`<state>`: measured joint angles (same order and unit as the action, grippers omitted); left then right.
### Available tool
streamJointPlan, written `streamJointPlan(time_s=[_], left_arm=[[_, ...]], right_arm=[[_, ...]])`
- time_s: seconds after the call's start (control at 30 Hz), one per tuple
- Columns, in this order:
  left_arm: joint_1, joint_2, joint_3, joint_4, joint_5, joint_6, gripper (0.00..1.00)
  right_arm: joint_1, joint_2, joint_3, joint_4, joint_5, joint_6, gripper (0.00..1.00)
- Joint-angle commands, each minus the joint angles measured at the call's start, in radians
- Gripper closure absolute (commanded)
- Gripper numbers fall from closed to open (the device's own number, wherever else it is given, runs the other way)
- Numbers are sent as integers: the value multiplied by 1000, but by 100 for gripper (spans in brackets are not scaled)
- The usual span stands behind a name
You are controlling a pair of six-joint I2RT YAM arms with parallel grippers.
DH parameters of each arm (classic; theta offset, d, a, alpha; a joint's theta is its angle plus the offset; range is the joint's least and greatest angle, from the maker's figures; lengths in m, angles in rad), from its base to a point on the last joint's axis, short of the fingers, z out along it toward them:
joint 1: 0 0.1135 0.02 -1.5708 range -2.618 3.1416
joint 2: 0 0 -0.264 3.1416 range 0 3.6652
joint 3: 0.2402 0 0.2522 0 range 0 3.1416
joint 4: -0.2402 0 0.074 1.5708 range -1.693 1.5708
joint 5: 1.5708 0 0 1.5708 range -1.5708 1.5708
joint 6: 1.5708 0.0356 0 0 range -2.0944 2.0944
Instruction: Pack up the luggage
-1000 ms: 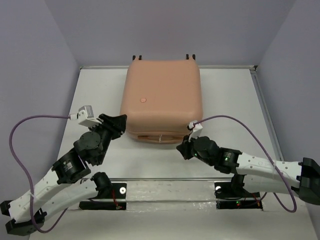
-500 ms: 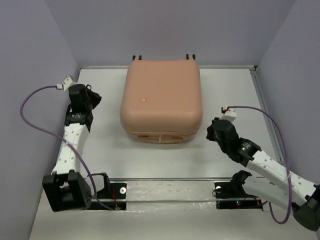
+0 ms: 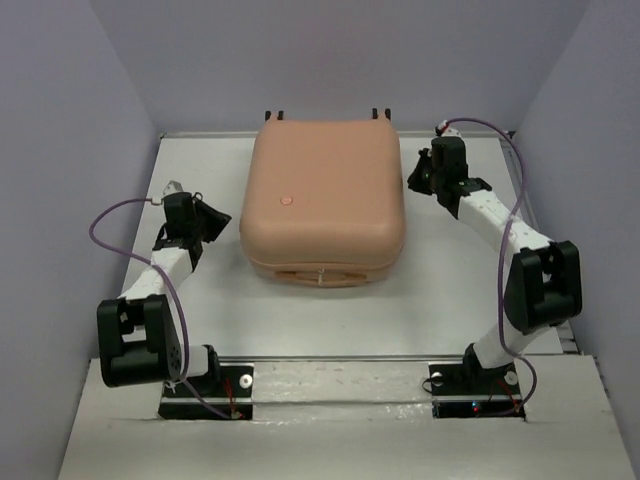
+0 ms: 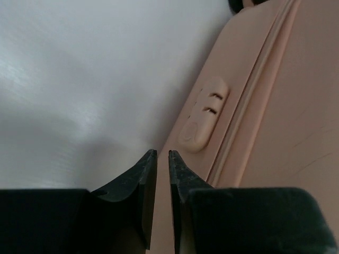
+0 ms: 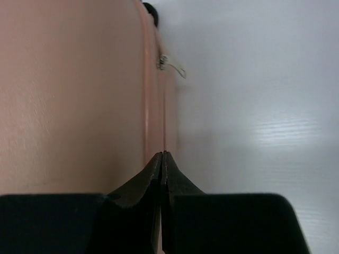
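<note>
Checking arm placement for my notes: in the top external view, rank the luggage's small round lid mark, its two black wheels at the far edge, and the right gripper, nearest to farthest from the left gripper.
1. Round lid mark, right of the left gripper.
2. Far-left wheel.
3. Far-right wheel.
4. Right gripper, across the luggage.

A: From my station the suitcase (image 3: 323, 205) reads as hard moulded plastic, peach-pink, smooth with a soft satin sheen.

B: Same on my left wrist feed: the side lock (image 4: 204, 123) is matching plastic, and fine hairline scratches show on the shell (only up close).

A: I see a small metal zipper pull (image 5: 170, 64), shiny, on the right wrist feed. The table (image 3: 455, 290) looks matt white with a faint brushed grain.

B: The left gripper (image 4: 157, 174) and right gripper (image 5: 161, 166) look like matt black plastic.
</note>
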<state>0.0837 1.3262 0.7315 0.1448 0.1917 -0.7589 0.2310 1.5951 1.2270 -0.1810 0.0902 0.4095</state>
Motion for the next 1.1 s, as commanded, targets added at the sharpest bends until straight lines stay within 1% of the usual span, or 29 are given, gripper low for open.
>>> streamJointPlan(time_s=[0.0, 0.07, 0.1, 0.13, 0.2, 0.23, 0.3, 0.33, 0.37, 0.4, 0.47, 0.57, 0.6, 0.63, 0.67, 0.7, 0.73, 0.77, 0.8, 0.83, 0.87, 0.93, 0.97, 1.03, 1.07], left_arm=[[-38, -70, -169, 136, -11, -80, 75], [-67, -96, -217, 170, -15, -92, 77], [-77, -123, -248, 174, -17, -97, 78], [-134, -136, -259, 177, -37, -92, 78], [-188, -174, -283, 176, -54, -89, 78], [-244, -183, -291, 173, -78, -85, 78], [-294, -218, -317, 173, -112, -80, 78], [-314, -225, -325, 174, -116, -80, 78], [-334, -231, -330, 174, -118, -79, 78], [-376, -242, -333, 176, -120, -71, 78], [-442, -258, -330, 162, -147, -54, 78], [-537, -286, -334, 165, -167, -65, 79], [-617, -312, -339, 165, -191, -83, 79], [-660, -326, -343, 164, -231, -94, 79], [-702, -344, -345, 154, -256, -105, 79], [-741, -375, -354, 154, -280, -135, 79], [-822, -389, -359, 154, -329, -149, 79], [-861, -401, -360, 153, -354, -158, 79], [-915, -418, -356, 144, -401, -164, 79], [-929, -427, -350, 128, -419, -171, 79], [-940, -438, -345, 110, -431, -172, 79], [-950, -479, -330, 96, -471, -166, 79], [-952, -493, -322, 78, -485, -158, 79], [-955, -527, -301, 62, -505, -143, 79], [-955, -536, -294, 40, -511, -132, 79]], right_arm=[[4, 143, 202, 2, -246, -32, 92], [4, 207, 248, 0, -294, -32, 92], [4, 227, 274, -9, -344, -34, 92], [4, 264, 322, -12, -372, -32, 92], [4, 301, 374, -17, -453, -37, 92], [19, 340, 431, -18, -477, -41, 92], [48, 390, 498, -32, -556, -52, 92], [57, 419, 585, -44, -587, -52, 91], [68, 451, 586, -55, -624, -54, 91], [68, 521, 682, -78, -689, -49, 90], [99, 610, 800, -86, -730, -23, 89], [111, 684, 905, -91, -782, 5, 85], [120, 727, 966, -94, -799, 29, 84], [120, 744, 995, -94, -808, 38, 82], [120, 764, 1025, -97, -820, 51, 75], [129, 781, 1051, -107, -828, 73, 72], [130, 808, 1104, -116, -837, 80, 68], [130, 816, 1120, -123, -842, 80, 58], [130, 806, 1115, -123, -830, 80, 52], [130, 790, 1102, -123, -813, 77, 48], [130, 772, 1083, -120, -793, 68, 40], [130, 732, 1050, -120, -744, 42, 33], [130, 688, 1021, -120, -729, 34, 28], [130, 636, 991, -118, -686, 14, 23], [130, 581, 965, -118, -669, 5, 18]])
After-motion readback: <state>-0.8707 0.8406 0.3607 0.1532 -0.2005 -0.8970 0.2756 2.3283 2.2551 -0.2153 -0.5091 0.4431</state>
